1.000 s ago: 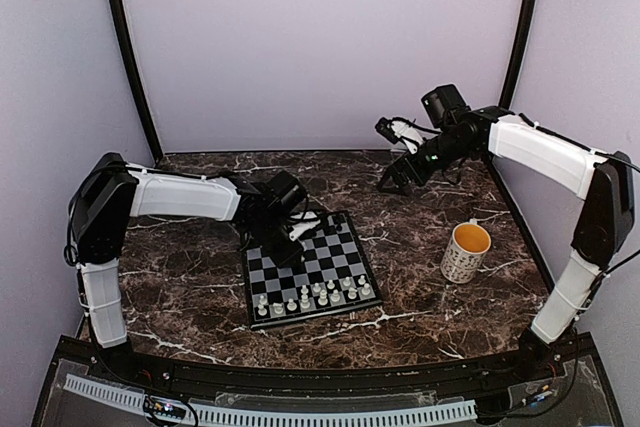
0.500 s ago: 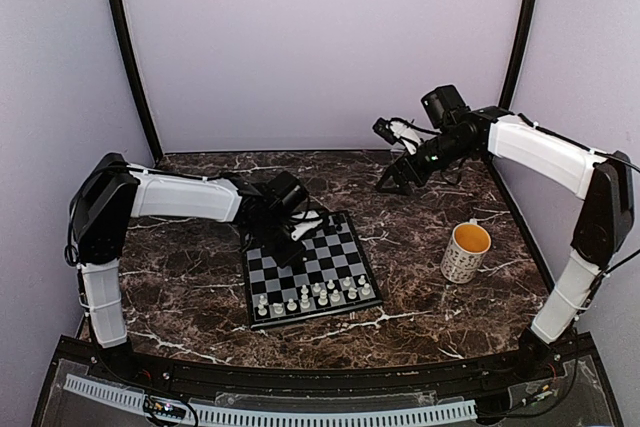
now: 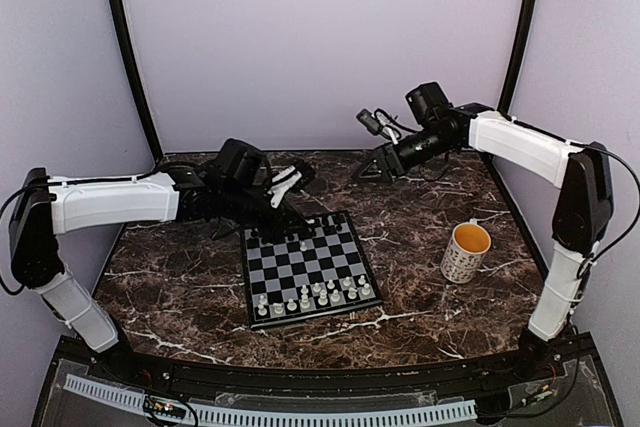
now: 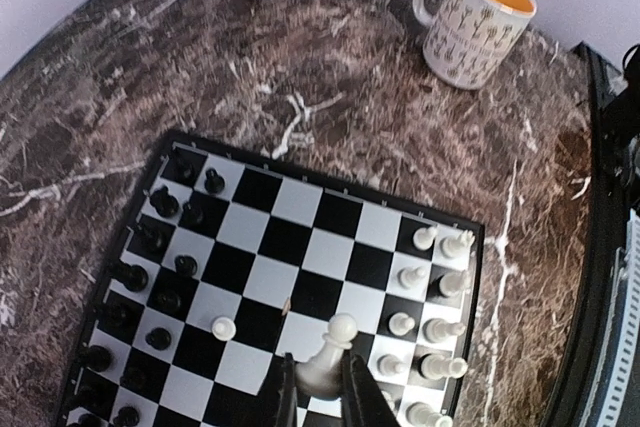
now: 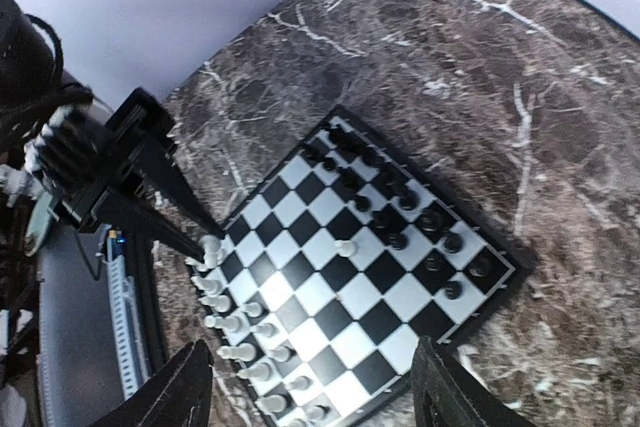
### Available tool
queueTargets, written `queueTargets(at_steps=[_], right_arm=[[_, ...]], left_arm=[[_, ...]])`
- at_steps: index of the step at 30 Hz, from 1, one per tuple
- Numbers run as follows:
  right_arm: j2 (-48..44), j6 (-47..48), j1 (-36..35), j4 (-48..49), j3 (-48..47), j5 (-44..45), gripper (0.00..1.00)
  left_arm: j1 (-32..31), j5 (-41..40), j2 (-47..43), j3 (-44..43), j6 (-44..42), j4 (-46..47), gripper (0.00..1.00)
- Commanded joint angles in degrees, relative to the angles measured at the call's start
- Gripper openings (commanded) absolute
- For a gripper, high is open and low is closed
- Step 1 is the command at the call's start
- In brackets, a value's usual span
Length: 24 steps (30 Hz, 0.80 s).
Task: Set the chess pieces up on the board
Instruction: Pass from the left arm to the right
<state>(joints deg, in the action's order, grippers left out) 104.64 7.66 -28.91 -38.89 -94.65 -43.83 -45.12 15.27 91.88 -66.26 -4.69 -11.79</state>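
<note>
While the left gripper (image 4: 318,379) hangs over the board (image 4: 290,237), it pinches a white piece (image 4: 335,342) between both fingers, seen bottom centre of the left wrist view. Piece is tilted with its round head above the fingertips. Its base doesn't touch a square.

From the right wrist view the same left gripper (image 5: 195,237) comes in from the left of frame, and the white piece (image 5: 210,246) sits over the board's (image 5: 350,287) left edge, next to the white rows.

Right gripper (image 5: 312,343): fingers spread wide, nothing between them. In the top view it sits upper centre (image 3: 375,169), well apart from the board (image 3: 300,269) and above the far edge of the worktop (image 3: 400,292).

Board layout:
- white pieces (image 3: 312,297) fill the two rows at the lower edge in the top view, right side in the left wrist view (image 4: 430,287)
- black pieces (image 4: 150,267) stand along the left side in the left wrist view
- lone white pawn (image 4: 224,327) stands out on its own on a mid-board square, also visible from the right wrist (image 5: 345,246)

Mug (image 3: 466,251), patterned with a yellow inside, stands upright on the worktop at right of the board, well apart.
</note>
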Motion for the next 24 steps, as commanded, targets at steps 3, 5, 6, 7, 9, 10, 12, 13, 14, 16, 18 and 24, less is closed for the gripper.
queueTargets(at_steps=[3,5,6,7,9,10,12,13,14,16,18,24], right_arm=[[2.5,-7.2,-6.5,3.9,0.4,-11.4,0.69],[3.6,-7.6,-8.0,4.0,-0.5,-12.0,0.69],[4.4,-7.6,-8.7,3.9,-0.9,-12.5,0.68],[5.3,-7.6,-9.2,4.0,-1.4,-12.9,0.68],[6.5,-7.6,-10.3,3.8,-2.3,-13.8,0.66],[6.8,-8.7,-10.8,3.9,-2.6,-14.1,0.65],[7.3,-8.9,-11.8,3.9,-3.0,-14.3,0.63],[7.4,-8.9,-12.2,3.9,-3.2,-13.8,0.63],[7.5,-8.9,-12.6,3.9,-3.4,-13.3,0.62],[7.7,-9.1,-12.9,3.9,-4.0,-12.5,0.61],[7.9,-9.5,-12.9,3.8,-4.6,-11.4,0.59],[8.7,-10.7,-12.8,4.4,-5.5,-11.8,0.53]], left_arm=[[3.3,7.4,-6.7,5.2,4.2,12.4,0.09],[3.9,8.6,-7.4,5.7,4.4,13.7,0.09],[4.0,9.1,-7.6,5.8,4.4,13.8,0.09],[4.0,9.3,-7.7,5.9,4.4,14.0,0.09],[4.0,9.9,-7.8,6.2,4.4,14.1,0.10],[4.0,10.4,-7.8,6.3,4.4,14.2,0.10],[4.0,11.2,-7.7,6.3,4.4,14.4,0.10],[4.0,11.6,-7.7,6.2,4.4,14.4,0.10],[4.0,12.1,-7.7,6.1,4.4,14.4,0.10],[4.0,12.7,-7.8,6.2,4.4,14.4,0.11],[4.0,13.0,-8.1,6.3,4.4,14.5,0.11],[3.9,14.0,-8.3,6.4,4.4,14.1,0.11]])
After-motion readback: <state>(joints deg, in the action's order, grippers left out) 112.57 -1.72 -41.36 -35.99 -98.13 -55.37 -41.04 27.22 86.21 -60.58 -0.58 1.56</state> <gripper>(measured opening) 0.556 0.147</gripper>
